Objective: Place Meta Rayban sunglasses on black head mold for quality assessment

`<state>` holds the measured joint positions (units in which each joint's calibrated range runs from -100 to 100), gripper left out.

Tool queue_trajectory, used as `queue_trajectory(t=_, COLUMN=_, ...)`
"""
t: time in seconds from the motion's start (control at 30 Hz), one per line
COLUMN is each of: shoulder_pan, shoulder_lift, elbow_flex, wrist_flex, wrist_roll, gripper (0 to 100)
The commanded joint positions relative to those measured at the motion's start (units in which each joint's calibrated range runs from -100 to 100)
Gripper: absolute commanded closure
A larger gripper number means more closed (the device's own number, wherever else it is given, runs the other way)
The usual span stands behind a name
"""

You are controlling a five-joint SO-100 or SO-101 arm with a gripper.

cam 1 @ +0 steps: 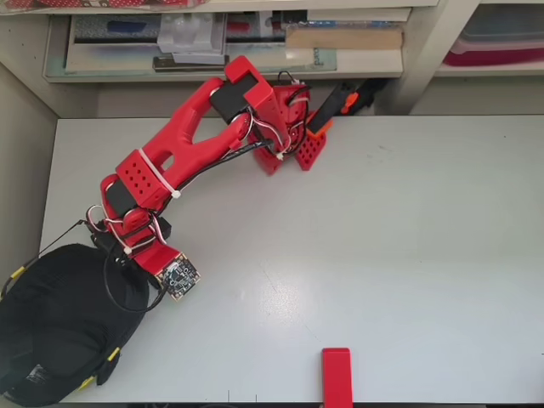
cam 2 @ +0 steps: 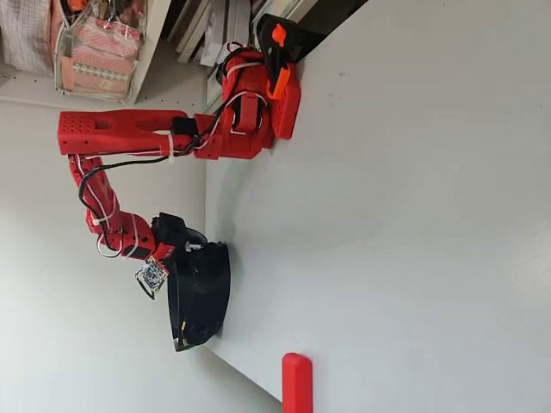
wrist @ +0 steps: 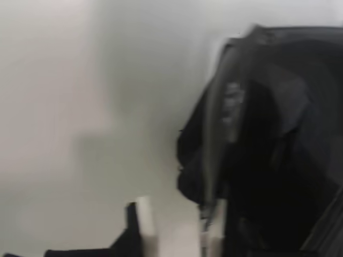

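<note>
The black head mold (cam 1: 59,331) sits at the table's lower left corner in the overhead view, and also shows in the fixed view (cam 2: 207,292). A thin cord runs out to a yellow tip (cam 1: 15,274) on the left, and another yellow tip (cam 1: 113,354) shows on the mold's right side. My red wrist (cam 1: 140,234) hovers over the mold's upper right edge. In the blurred wrist view my gripper (wrist: 174,206) has its fingers apart with bare table between them, beside the mold (wrist: 278,160). A grey smear (wrist: 217,134) runs toward the right finger.
A red block (cam 1: 337,374) stands at the table's front edge. The arm's base (cam 1: 289,127) is clamped at the back edge, with cluttered shelves (cam 1: 229,42) behind it. The mold sits close to the table's left edge, and a black cable loop (cam 1: 109,285) hangs below the wrist.
</note>
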<state>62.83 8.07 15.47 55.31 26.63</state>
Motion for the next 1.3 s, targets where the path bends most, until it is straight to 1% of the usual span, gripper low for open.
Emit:
queue_trajectory(t=0.0, shoulder_pan=-0.1, shoulder_lift=-5.6, elbow_flex=-6.6, wrist_flex=3.1, wrist_roll=1.1, gripper=18)
queue_trajectory(t=0.2, shoulder_pan=-0.6, shoulder_lift=-17.0, elbow_flex=-6.6, wrist_flex=7.9, wrist_roll=1.7, gripper=18)
queue_trajectory(t=0.27, shoulder_pan=-0.1, shoulder_lift=-21.1, elbow_flex=-6.6, wrist_flex=9.6, wrist_roll=1.2, gripper=17)
queue_trajectory(t=0.4, shoulder_pan=-0.2, shoulder_lift=-28.2, elbow_flex=-5.7, wrist_flex=10.2, wrist_roll=1.2, gripper=19)
queue_trajectory(t=0.57, shoulder_pan=-0.9, shoulder_lift=-31.2, elbow_flex=-4.7, wrist_flex=10.2, wrist_roll=1.0, gripper=19)
queue_trajectory(t=0.6, shoulder_pan=-0.8, shoulder_lift=-31.3, elbow_flex=-3.6, wrist_flex=10.2, wrist_roll=0.7, gripper=19)
queue_trajectory(t=0.63, shoulder_pan=-0.3, shoulder_lift=-31.3, elbow_flex=-2.5, wrist_flex=10.2, wrist_roll=-0.8, gripper=19)
queue_trajectory(t=0.67, shoulder_pan=0.0, shoulder_lift=-31.3, elbow_flex=-1.0, wrist_flex=10.2, wrist_roll=-3.6, gripper=19)
queue_trajectory(t=0.73, shoulder_pan=1.1, shoulder_lift=-31.4, elbow_flex=1.8, wrist_flex=10.2, wrist_roll=-11.6, gripper=19)
queue_trajectory(t=0.9, shoulder_pan=1.8, shoulder_lift=-31.3, elbow_flex=7.8, wrist_flex=10.2, wrist_roll=-35.9, gripper=19)
queue_trajectory(t=1.0, shoulder_pan=0.4, shoulder_lift=-31.4, elbow_flex=8.6, wrist_flex=10.2, wrist_roll=-45.8, gripper=19)
queue_trajectory(t=1.1, shoulder_pan=-2.1, shoulder_lift=-31.7, elbow_flex=8.8, wrist_flex=10.1, wrist_roll=-52.2, gripper=18)
queue_trajectory(t=1.27, shoulder_pan=-1.0, shoulder_lift=-31.1, elbow_flex=10.6, wrist_flex=8.3, wrist_roll=-55.4, gripper=19)
